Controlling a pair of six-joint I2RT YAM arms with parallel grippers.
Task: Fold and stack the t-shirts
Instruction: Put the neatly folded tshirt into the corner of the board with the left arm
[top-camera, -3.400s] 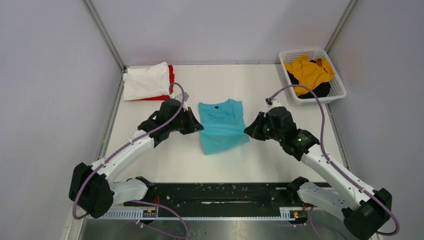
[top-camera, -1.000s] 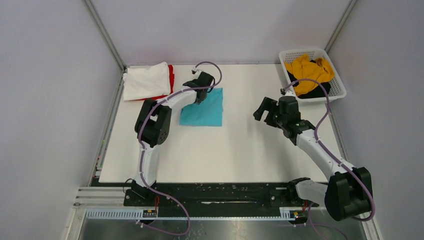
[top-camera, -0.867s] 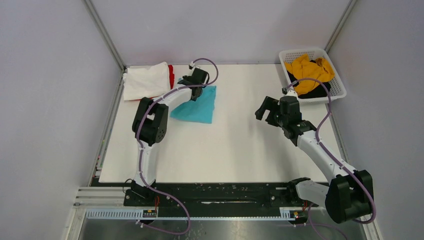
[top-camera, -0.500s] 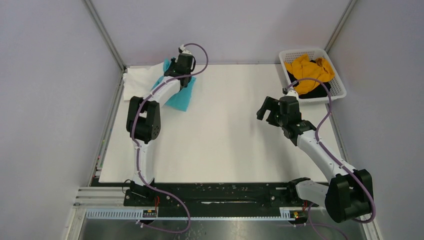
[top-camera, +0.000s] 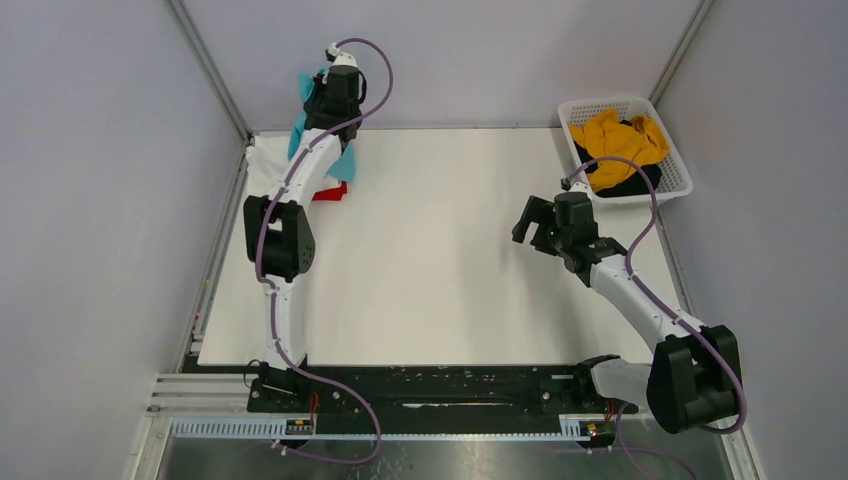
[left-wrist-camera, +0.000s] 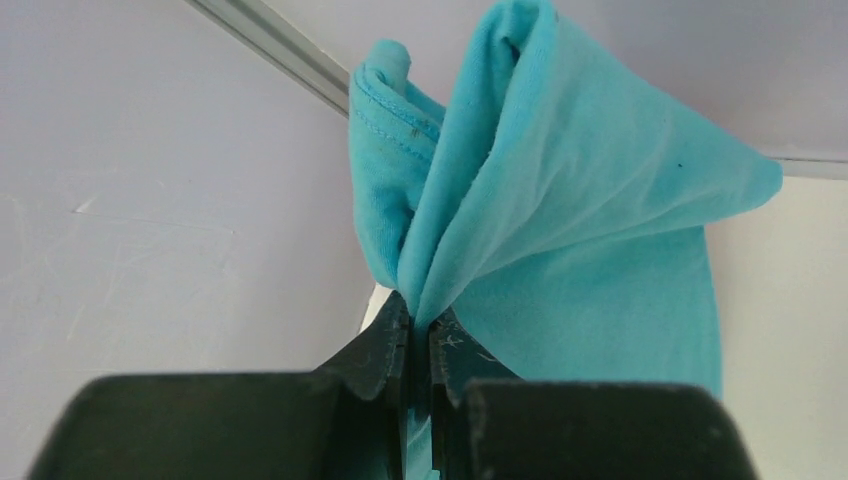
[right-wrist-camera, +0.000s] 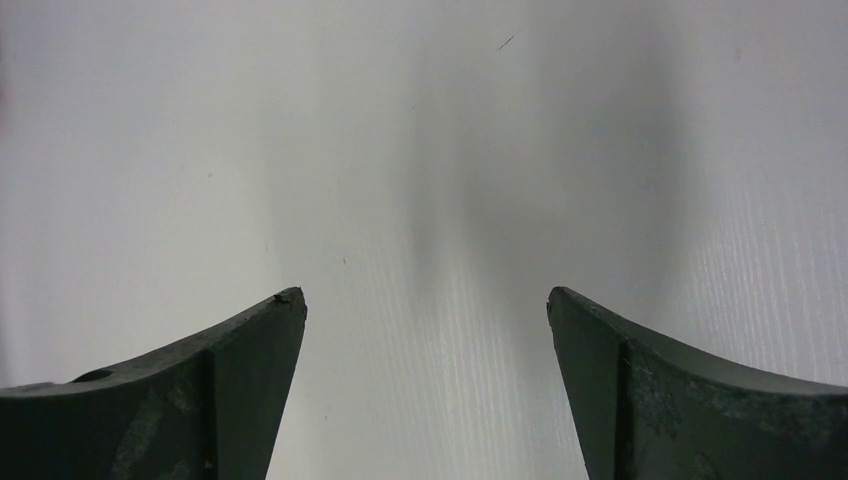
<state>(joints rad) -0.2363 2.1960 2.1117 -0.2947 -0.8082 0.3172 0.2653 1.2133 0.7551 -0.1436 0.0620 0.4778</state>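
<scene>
Pinching turquoise shirt (left-wrist-camera: 580, 230) at bunched fold, left gripper (left-wrist-camera: 418, 322) clamped tight. Cloth limp, light: you want all layers pinched. Right gripper (right-wrist-camera: 425, 300) wide open, empty.

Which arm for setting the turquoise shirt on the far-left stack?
Left. The left end effector grips the turquoise t-shirt by the red t-shirt in the far-left corner. The right end effector is open, empty, across the table.
</scene>
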